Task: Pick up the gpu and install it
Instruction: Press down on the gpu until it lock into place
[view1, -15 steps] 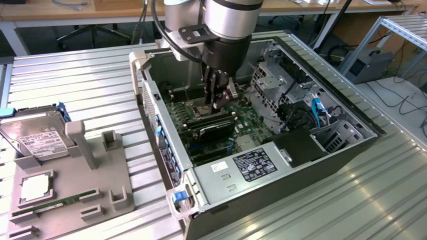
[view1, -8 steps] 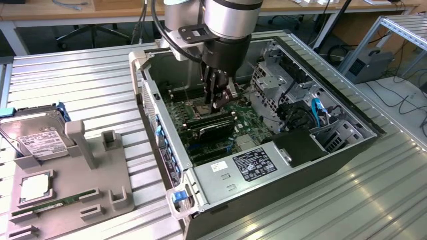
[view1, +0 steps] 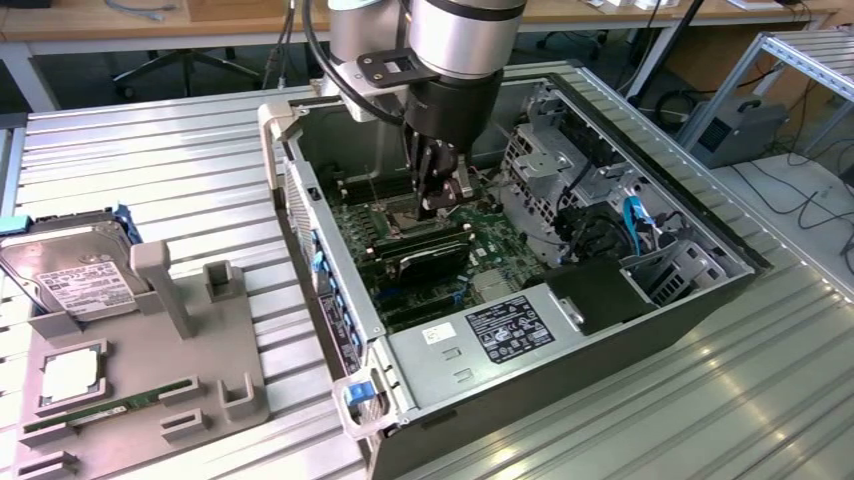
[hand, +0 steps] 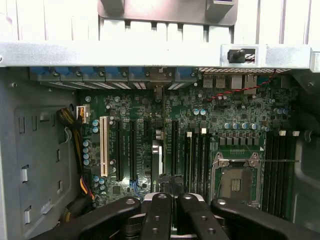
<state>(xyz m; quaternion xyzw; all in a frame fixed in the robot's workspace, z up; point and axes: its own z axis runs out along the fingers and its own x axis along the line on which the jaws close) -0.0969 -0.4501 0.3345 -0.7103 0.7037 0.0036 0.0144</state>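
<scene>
The gpu (view1: 424, 258) is a dark card standing on edge on the motherboard inside the open PC case (view1: 300, 150). In the wrist view the gpu (hand: 156, 160) appears edge-on in a slot, its end at the rear slot covers. My gripper (view1: 445, 208) reaches down into the case and hangs just over the card's far upper edge. Its fingers (hand: 157, 215) are drawn together, and the gripper (hand: 175, 197) looks shut. Whether the tips touch the card I cannot tell.
Beside the case, at the exterior view's left, a grey fixture (view1: 200, 330) holds a hard drive (view1: 74, 275), a CPU (view1: 70, 375) and a green RAM stick (view1: 107, 412). Inside the case are the power supply (view1: 514, 330), drive cages (view1: 547, 160), loose cables (view1: 634, 215) and the CPU socket (hand: 236, 182).
</scene>
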